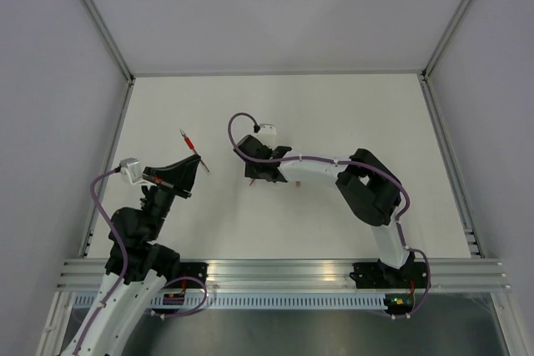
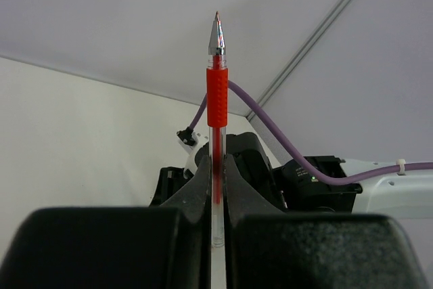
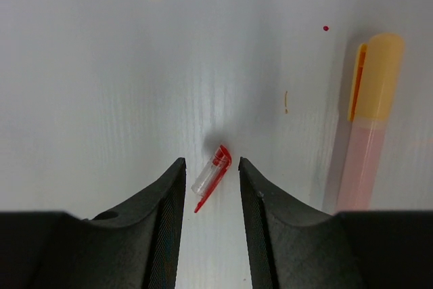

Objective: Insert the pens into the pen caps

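My left gripper [image 2: 217, 164] is shut on a slim clear pen [image 2: 217, 93] with red ink and a red grip. The pen's metal tip sticks up out of the jaws, clear of the table. In the top view this gripper [image 1: 193, 164] sits at the left of the table, with the red pen [image 1: 188, 142] slanting across its fingertips. My right gripper [image 3: 211, 165] hangs open just over the table. A short clear pen cap [image 3: 211, 177] with a red clip lies flat between its fingers, touching neither. A pinkish pen [image 3: 360, 167] with an orange cap [image 3: 376, 76] on it lies to the right.
The right arm [image 1: 367, 189] reaches from the near right edge to the table's middle, and its gripper [image 1: 254, 174] points down. Grey walls with metal frame posts [image 1: 100, 18] close in the white table [image 1: 334, 114]. A small red ink dot [image 3: 325, 28] marks the surface.
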Robot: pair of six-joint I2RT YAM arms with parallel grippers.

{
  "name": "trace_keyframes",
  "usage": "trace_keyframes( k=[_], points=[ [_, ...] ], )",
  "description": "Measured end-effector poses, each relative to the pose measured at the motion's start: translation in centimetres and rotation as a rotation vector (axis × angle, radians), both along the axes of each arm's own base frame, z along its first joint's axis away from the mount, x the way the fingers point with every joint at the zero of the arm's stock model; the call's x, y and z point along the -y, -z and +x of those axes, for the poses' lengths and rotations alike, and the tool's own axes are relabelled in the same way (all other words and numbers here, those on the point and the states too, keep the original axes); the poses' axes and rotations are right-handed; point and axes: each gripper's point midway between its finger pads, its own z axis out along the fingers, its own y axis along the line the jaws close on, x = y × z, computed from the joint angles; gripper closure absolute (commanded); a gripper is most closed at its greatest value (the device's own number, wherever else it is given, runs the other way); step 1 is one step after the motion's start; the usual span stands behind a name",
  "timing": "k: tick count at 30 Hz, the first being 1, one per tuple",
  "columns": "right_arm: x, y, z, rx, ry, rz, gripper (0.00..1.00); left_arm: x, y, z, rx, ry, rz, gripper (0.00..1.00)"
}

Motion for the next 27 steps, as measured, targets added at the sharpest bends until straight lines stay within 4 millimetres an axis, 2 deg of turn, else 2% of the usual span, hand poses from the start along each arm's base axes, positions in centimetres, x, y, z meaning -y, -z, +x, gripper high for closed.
trace_keyframes(
  k=[4, 9, 19, 27],
  points=[
    [-0.9, -0.7, 0.6, -0.014, 0.078, 0.041, 0.56, -0.1, -0.1, -0.1, 0.003, -0.001, -0.002, 0.98],
    [-1.8, -0.1, 0.9, -0.063, 0.165, 0.056, 0.58, -0.2, 0.1, -0.3, -0.001, -0.002, -0.001, 0.98],
    [-1.5, 0.6, 0.1, -0.136, 0.344, -0.003, 0.61, -0.4, -0.2, -0.5, 0.01, -0.007, -0.007, 0.98],
    [-1.0, 1.6, -0.2, -0.16, 0.388, -0.052, 0.65, -0.5, 0.1, -0.4, 0.0, -0.018, -0.006, 0.98]
  ],
)
